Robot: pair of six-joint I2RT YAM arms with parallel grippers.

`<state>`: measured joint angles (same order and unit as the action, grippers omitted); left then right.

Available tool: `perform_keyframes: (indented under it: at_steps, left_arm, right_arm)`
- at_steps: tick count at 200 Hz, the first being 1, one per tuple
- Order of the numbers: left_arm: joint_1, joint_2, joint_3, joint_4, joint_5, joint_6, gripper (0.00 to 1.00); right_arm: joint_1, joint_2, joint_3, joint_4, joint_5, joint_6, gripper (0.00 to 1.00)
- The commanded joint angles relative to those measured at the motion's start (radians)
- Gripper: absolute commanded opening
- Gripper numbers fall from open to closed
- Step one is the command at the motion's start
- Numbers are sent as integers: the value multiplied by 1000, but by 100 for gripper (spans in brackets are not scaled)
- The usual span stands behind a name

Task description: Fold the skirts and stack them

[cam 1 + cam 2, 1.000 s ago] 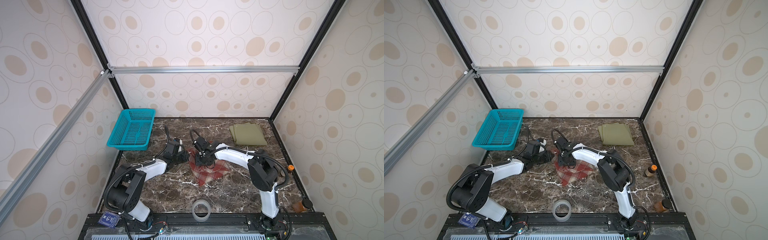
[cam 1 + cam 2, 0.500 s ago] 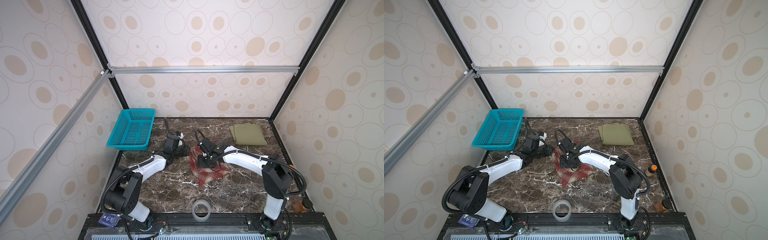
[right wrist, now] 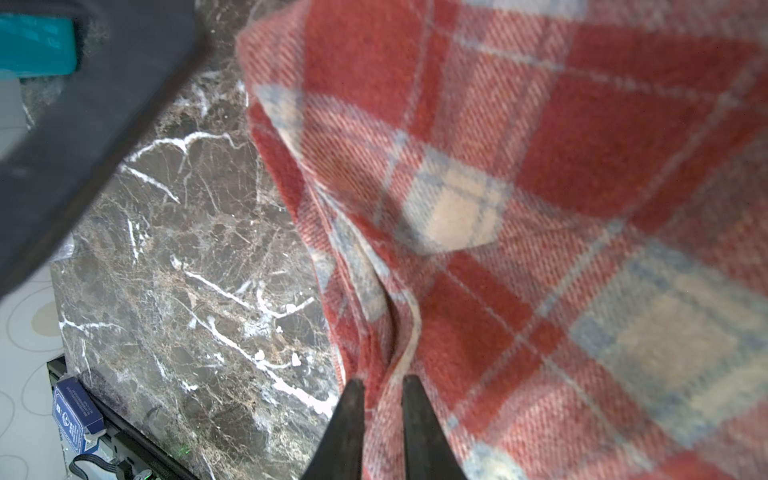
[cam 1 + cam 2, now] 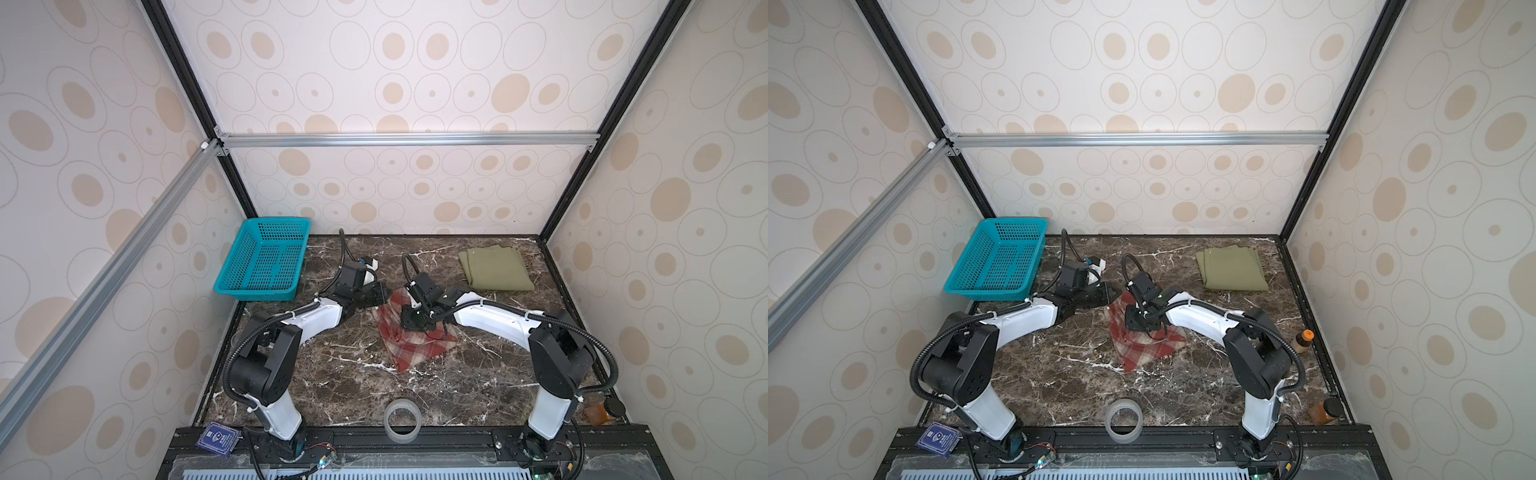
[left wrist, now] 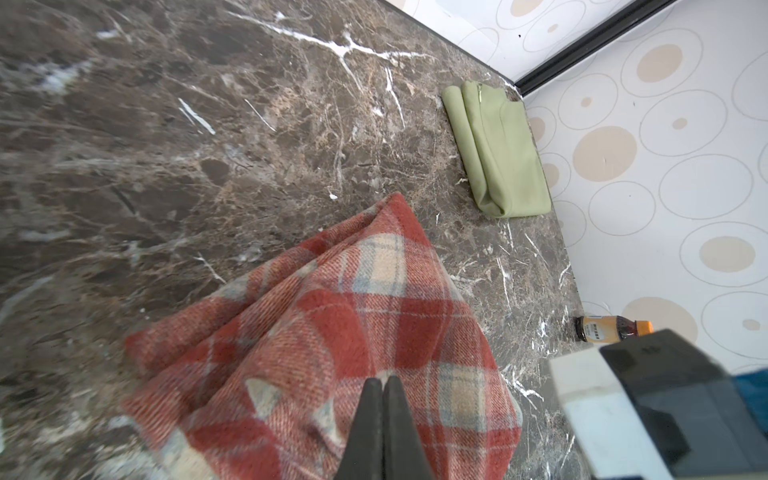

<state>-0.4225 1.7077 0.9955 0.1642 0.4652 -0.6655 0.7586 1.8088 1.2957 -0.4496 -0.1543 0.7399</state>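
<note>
Lying on the bench [image 4: 332, 374], the plaid skirt [image 4: 415, 349] is under the part-open right pincer [image 3: 382, 386]; the left pincer [image 5: 382, 384] is closed tight, hold unclear.

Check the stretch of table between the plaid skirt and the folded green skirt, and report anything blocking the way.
Nothing visible does. Only bare marble table lies between the plaid skirt and the green skirt near the far right corner. The bottle stands at the right edge, off that path.

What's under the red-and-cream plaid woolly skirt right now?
Only dark brown marble tabletop shows around the red-and-cream plaid woolly skirt. The cloth and the right gripper over it hide whatever lies beneath.
</note>
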Motion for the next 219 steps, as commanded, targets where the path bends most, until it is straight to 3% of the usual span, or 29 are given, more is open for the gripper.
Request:
perform_keyframes:
  at_steps: [1,68,137,153,181,219]
  left_arm:
    - [-17,38,69,20,47,-8,4]
    - [-20,158,135,13,41,-11,3]
    - [-6,206,154,-48,-63,46,2]
    - [1,211,153,-63,-75,59,2]
    - [2,178,129,-48,-99,69,2]
    - [2,126,115,-54,-102,86,2]
  right_arm:
    - [1,16,10,17,-24,-23,20]
    - [23,-4,-117,49,-102,-32,19]
    - [47,-44,-191,44,-119,-34,18]
    - [49,-59,-195,38,-115,-33,21]
    - [47,-106,-190,34,-107,-30,36]
    - [38,-121,-173,46,-85,-21,35]
